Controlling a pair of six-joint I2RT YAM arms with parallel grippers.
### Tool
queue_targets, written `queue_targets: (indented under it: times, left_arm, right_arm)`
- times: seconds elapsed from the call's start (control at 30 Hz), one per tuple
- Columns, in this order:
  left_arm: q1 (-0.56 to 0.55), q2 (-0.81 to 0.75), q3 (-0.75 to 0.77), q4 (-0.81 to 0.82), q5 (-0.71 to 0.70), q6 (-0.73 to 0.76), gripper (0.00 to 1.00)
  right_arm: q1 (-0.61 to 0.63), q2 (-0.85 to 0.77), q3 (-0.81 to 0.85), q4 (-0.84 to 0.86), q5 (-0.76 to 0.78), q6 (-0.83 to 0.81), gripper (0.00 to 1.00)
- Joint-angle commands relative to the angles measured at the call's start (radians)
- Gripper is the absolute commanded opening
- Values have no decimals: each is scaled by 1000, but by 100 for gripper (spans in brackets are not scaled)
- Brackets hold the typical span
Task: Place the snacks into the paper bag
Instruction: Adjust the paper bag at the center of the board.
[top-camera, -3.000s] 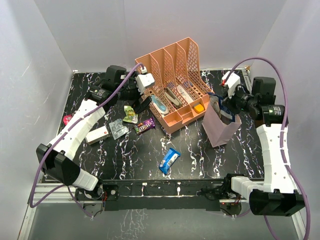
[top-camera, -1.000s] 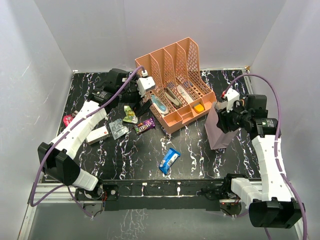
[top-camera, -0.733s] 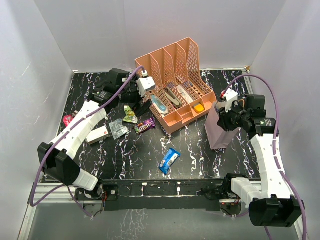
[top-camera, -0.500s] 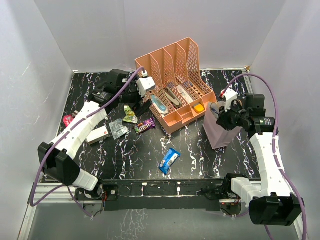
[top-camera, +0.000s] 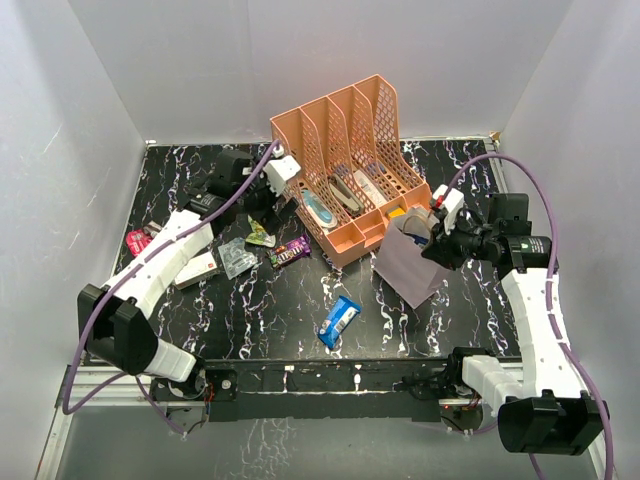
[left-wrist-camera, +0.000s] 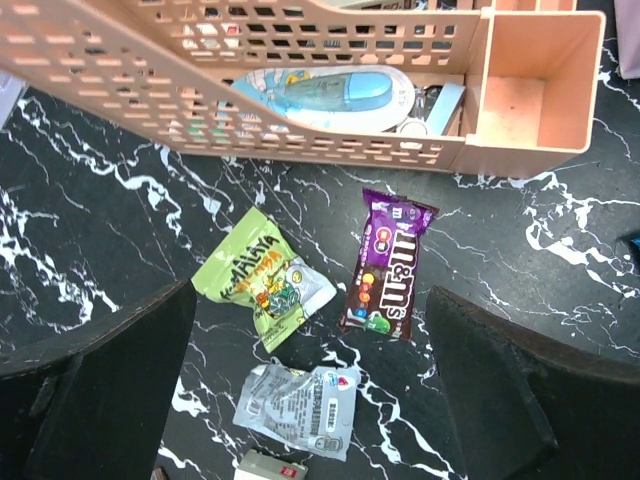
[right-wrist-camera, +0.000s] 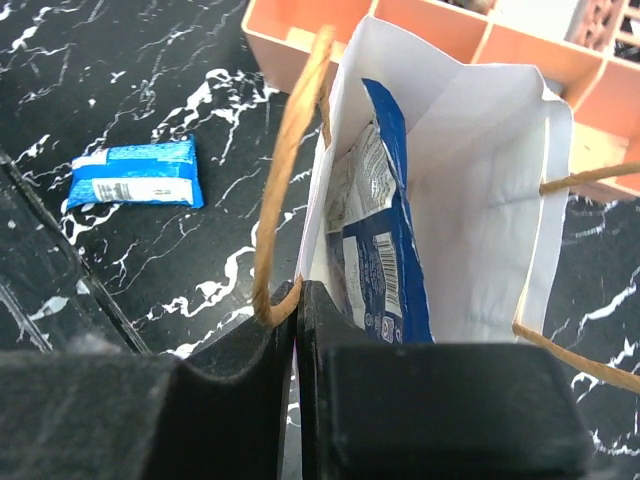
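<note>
My right gripper is shut on the rim of the paper bag, which is tilted to the left. The dark blue crisp bag lies inside it. A blue-white bar lies on the table in front. My left gripper is open and empty above a green packet, a purple packet and a clear packet. These also show in the top view: green, purple, clear. A red packet lies at far left.
The peach mesh organiser stands at the back centre, holding pens and a slim blue-white tool. A white box lies left of the clear packet. White walls enclose the table on three sides.
My right gripper has pulled the paper bag's top left and down, so the bag now leans toward the table's centre. My left gripper has shifted slightly left over the packets.
</note>
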Motion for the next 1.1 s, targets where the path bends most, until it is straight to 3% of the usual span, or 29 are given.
queue_targets:
  times: [0.0, 0.23, 0.57, 0.9, 1.07]
  left_arm:
    - [26, -69, -42, 20, -1, -27, 98]
    - [42, -74, -120, 44, -2, -33, 98]
    - [49, -87, -185, 51, 53, -40, 98]
    - [51, -57, -285, 96, 48, -73, 97]
    - [51, -29, -329, 128, 84, -10, 96]
  right_arm:
    - [1, -23, 26, -11, -155, -135, 8]
    - [74, 36, 48, -41, -202, -259, 8]
    - [288, 73, 42, 121, -91, -224, 8]
    - [351, 135, 54, 145, -70, -299, 8]
    - [351, 126, 55, 150, -37, -288, 9]
